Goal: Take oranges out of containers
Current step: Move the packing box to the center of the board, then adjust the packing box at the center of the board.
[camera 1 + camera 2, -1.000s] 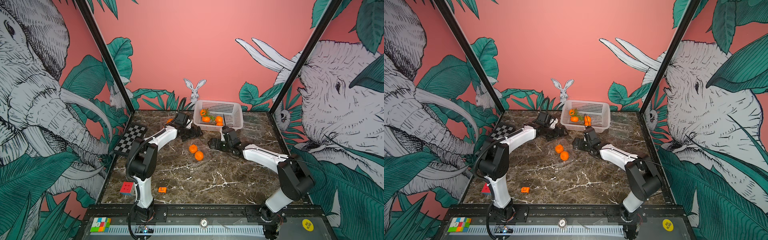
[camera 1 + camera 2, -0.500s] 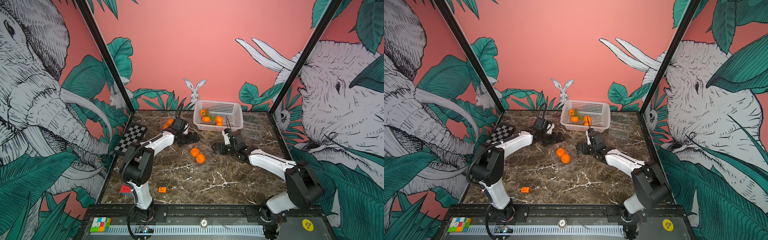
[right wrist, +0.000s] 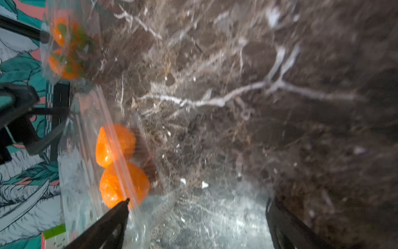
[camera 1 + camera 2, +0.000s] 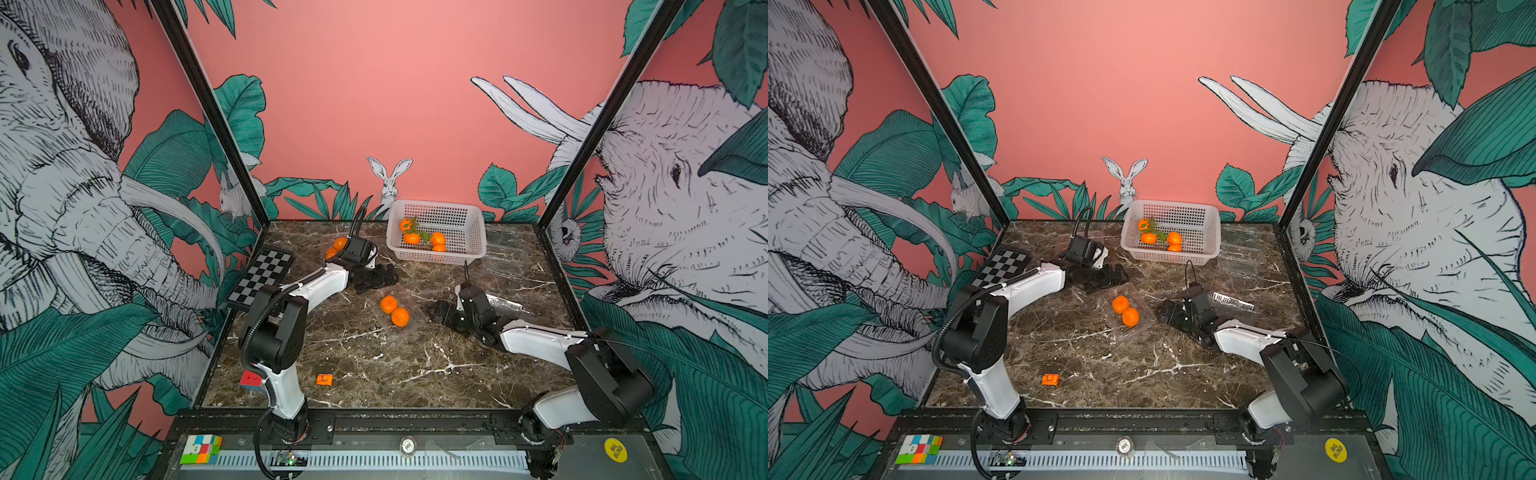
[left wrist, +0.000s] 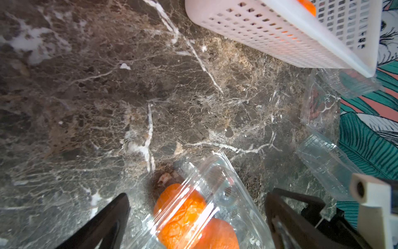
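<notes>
Over the last second both arms have shifted beside the centre container (image 4: 415,323). The left jaws at its 11 o'clock and the right jaws at its 3 o'clock stand wide open, gripping nothing. Two oranges (image 4: 389,304) lie inside it mid-tabletop (image 4: 374,361), and the lid appears to cover them. The white basket (image 4: 459,224) at 1 o'clock holds four more.

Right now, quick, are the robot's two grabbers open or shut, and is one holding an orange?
Left gripper: jaws open, holding nothing.
Right gripper: jaws open, holding nothing.
</notes>
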Tool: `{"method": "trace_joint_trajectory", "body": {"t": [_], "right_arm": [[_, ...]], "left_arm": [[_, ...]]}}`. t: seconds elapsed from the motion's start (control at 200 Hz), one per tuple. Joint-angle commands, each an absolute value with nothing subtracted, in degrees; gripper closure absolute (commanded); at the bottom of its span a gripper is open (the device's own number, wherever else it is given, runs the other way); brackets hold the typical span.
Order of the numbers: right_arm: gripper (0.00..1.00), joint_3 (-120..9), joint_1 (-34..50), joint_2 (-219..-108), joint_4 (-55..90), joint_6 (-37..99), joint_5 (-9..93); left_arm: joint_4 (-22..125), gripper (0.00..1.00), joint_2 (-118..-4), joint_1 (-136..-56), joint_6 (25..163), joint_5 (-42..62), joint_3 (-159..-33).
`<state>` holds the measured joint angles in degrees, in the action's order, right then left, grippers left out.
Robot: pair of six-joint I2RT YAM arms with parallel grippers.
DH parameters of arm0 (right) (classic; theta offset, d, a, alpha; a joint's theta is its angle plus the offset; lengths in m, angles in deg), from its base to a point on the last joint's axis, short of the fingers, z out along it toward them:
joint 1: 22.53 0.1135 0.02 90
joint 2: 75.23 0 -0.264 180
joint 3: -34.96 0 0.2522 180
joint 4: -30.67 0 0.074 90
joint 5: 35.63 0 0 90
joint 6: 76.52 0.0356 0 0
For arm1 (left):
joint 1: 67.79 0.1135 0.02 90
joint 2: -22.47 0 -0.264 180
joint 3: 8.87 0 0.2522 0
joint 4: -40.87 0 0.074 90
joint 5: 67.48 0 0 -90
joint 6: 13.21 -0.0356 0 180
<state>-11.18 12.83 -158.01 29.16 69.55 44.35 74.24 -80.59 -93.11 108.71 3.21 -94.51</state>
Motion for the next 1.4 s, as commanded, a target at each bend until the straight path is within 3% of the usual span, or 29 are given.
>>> {"method": "trace_joint_trajectory", "body": {"t": [0.0,0.415,0.83,1.11,1.395], "right_arm": [[0.01,-11.2,16.5,-155.0,34.7,75.9,48.4],[0.01,-11.7,25.6,-153.4,36.7,87.9,57.0],[0.01,-14.3,30.5,-166.5,51.7,99.9,58.2],[0.01,-19.1,29.7,-169.4,50.3,99.7,59.1],[0.03,-26.9,22.4,-175.6,50.3,97.7,53.3]], "left_arm": [[77.7,0.01,-79.5,-92.2,108.1,5.4,-96.4],[78.1,0.01,-80.2,-90.2,108.0,3.4,-96.6],[78.7,0.01,-81.6,-90.2,107.8,2.6,-97.2],[79.4,0.01,-83.7,-90.2,107.9,0.6,-98.3],[78.6,0.01,-84.2,-90.1,108.2,-0.8,-98.6]]}}
